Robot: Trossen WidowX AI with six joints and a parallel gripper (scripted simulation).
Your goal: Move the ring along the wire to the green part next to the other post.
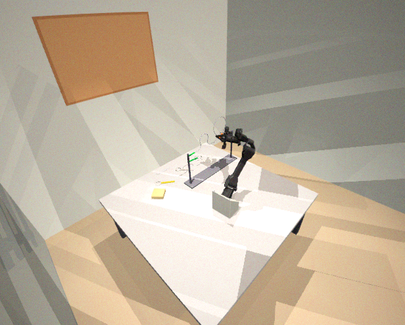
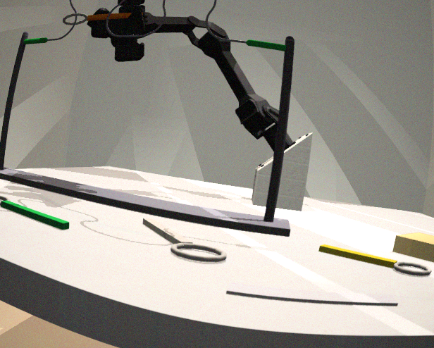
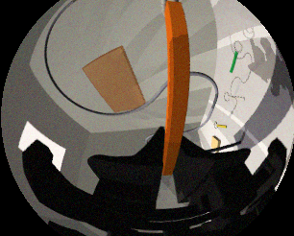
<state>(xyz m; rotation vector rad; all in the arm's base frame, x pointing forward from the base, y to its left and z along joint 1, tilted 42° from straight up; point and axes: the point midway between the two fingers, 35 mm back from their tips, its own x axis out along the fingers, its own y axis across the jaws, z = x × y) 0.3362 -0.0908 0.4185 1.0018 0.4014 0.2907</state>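
Note:
The ring (image 2: 63, 19) surrounds the rising grey wire (image 2: 135, 36) (image 3: 112, 113), just inward of and above the green part (image 2: 36, 40) at the left post (image 2: 10, 97) in the exterior view. The ring looks nearly level; whether it touches the wire cannot be told. Its orange handle (image 2: 118, 15) (image 3: 178, 62) is roughly level and points toward the arm. My gripper (image 1: 220, 136) (image 3: 164, 129) is shut on the handle's far end. The other green part (image 2: 265, 45) (image 1: 192, 154) is at the right post (image 2: 280, 137) (image 1: 189, 169). The ring is mostly out of the wrist view.
The wire makes tall loops beside the gripper. The posts stand on a long dark base (image 2: 163, 210) (image 1: 209, 170). A green tool (image 2: 34, 214), a grey ring tool (image 2: 198, 258), a yellow tool (image 2: 356, 254), a dark strip (image 2: 311, 300) and a yellow block (image 1: 158, 193) lie on the table.

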